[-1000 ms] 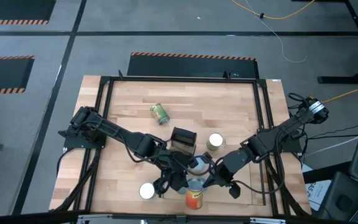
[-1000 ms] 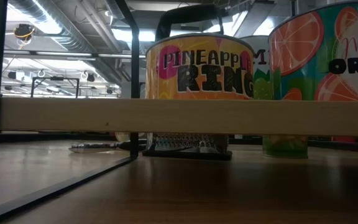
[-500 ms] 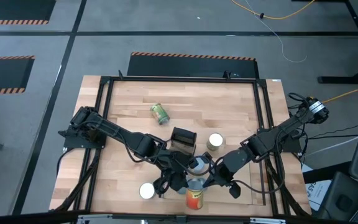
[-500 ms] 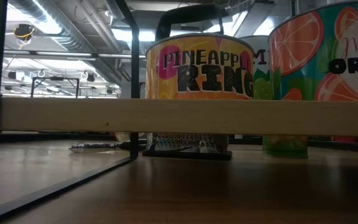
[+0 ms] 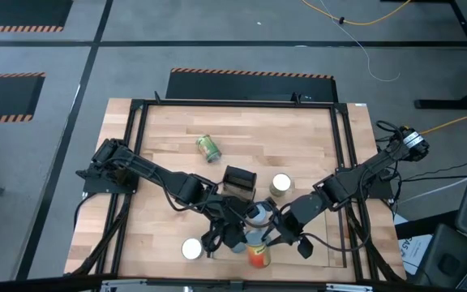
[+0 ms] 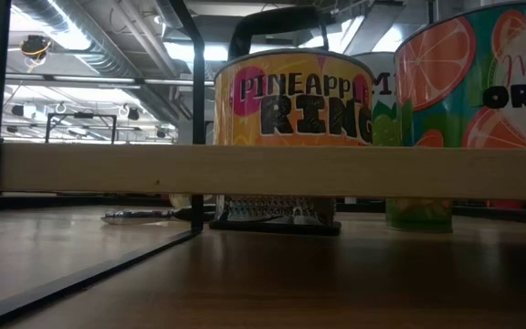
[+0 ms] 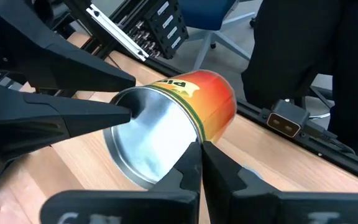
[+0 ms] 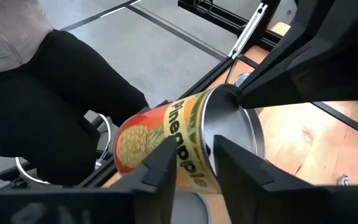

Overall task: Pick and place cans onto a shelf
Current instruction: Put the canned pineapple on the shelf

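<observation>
A red-orange pineapple can [image 5: 256, 253] hangs tilted near the table's front edge, between both arms. My left gripper [image 5: 244, 240] is shut on it. My right gripper [image 8: 194, 163] is open, one finger over the can's label and one over its silver end. Other cans: a green one [image 5: 208, 148] lies on its side, a gold one [image 5: 281, 185] and a white-topped one [image 5: 191, 248] stand upright. In the low view a pineapple can [image 6: 292, 99] and an orange can [image 6: 482, 82] stand on the shelf [image 6: 263, 171]. My left gripper pinches the can's rim [image 7: 190, 142] at its silver end between its two fingers, coming slanting down from the table's left. The can is tilted, silver end toward the grippers, its far end toward the near edge. My right gripper stands astride the rim [image 8: 205, 135]; whether it touches, I cannot tell.
A small black box [image 5: 239, 182] sits just behind the grippers. A silver-topped can [image 5: 258, 215] stands under the two wrists. Black frame rails [image 5: 349, 178] run along both sides. A person in dark trousers [image 8: 55, 112] sits beyond the near edge.
My right gripper has opened and let go of the pineapple can. The can has tipped a little in my left gripper's hold, and its lower end has swung slightly toward the table's right.
</observation>
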Available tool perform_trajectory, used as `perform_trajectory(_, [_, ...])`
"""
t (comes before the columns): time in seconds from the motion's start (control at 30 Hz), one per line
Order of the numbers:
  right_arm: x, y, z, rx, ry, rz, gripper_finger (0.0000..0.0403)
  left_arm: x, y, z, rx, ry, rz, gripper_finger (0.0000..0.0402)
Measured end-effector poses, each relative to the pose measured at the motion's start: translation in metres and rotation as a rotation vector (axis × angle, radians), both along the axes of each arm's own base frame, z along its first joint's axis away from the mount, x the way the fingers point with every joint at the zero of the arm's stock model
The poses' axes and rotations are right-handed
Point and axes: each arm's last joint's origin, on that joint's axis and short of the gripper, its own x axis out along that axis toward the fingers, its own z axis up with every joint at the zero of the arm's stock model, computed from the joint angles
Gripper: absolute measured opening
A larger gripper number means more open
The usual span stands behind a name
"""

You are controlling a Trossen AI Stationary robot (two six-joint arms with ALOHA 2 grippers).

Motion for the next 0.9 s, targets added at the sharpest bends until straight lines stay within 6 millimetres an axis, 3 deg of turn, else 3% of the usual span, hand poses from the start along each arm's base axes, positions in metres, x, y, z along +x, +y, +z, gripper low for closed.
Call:
perform_trajectory(0.4, [0.0001, 0.0002, 0.0003, 0.017, 0.008, -0.009, 0.0119, 0.0001, 0.0000, 0.0001, 0.006, -0.004, 0.009, 0.0000])
perform_trajectory(0.9, [-0.0008, 0.0005, -0.0011, 0.013, 0.024, 0.001, 0.0007, 0.0007, 0.0005, 0.0008, 0.020, -0.014, 0.028, 0.0000])
